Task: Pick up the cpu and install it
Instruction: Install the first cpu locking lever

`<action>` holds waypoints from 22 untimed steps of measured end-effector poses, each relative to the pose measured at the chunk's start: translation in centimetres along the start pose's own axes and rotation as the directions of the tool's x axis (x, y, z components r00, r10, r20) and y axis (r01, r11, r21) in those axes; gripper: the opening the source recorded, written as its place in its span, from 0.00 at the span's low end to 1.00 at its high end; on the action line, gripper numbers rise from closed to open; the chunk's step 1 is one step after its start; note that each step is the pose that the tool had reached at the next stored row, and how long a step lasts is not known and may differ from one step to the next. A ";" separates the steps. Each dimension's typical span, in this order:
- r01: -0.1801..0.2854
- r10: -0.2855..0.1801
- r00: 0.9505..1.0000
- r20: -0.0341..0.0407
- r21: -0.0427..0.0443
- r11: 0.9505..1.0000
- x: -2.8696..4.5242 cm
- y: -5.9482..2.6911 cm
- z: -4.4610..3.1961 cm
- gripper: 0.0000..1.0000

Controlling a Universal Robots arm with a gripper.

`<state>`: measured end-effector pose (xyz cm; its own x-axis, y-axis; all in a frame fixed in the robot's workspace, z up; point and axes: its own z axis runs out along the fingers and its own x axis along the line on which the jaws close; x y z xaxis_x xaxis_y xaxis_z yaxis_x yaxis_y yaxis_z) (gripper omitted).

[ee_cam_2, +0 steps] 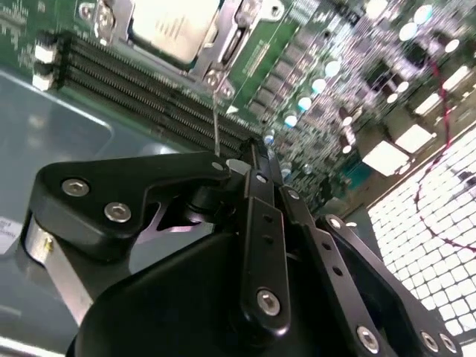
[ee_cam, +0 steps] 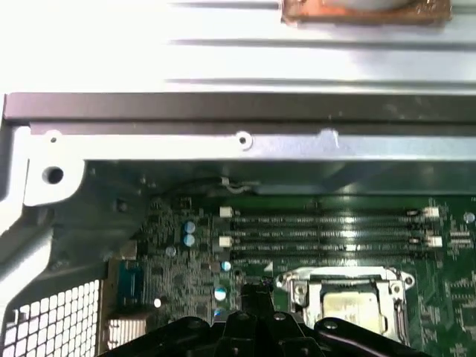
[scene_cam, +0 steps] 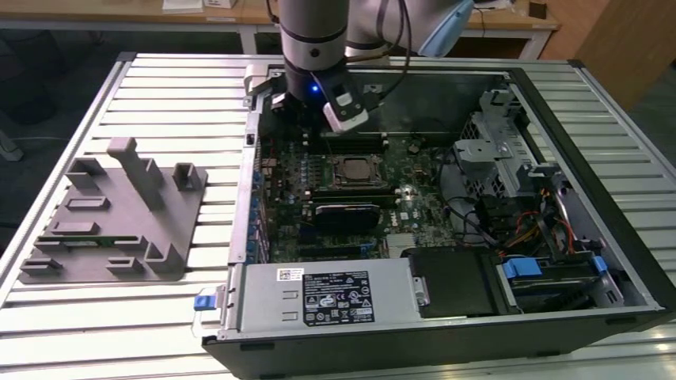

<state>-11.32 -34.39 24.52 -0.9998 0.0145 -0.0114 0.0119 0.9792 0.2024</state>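
Shiny metal cpu (ee_cam_2: 175, 26) top, matt blk plastic gripper (ee_cam_2: 249, 160), ribbed bare-metal table (scene_cam: 158, 95).

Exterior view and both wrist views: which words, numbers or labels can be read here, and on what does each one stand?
No text can be quoted.
Black label on the grey power supply: white print, too small to read.
White sticker next to it on the same unit: too small to read.
Top of the cpu, seated in its socket, in the second wrist view: faint marks, too blurred to read.
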 end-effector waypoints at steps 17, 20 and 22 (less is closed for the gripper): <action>-0.001 0.001 1.000 -0.001 -0.057 0.998 -1.43 -0.01 0.04 0.11; -0.001 0.001 1.000 -0.001 -0.057 0.998 -2.20 0.00 0.06 0.11; -0.001 0.001 1.000 -0.001 -0.057 0.998 -2.61 0.00 0.07 0.11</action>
<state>-8.71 -34.42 24.48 -0.9998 0.0156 -0.0105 0.0124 0.9660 0.2584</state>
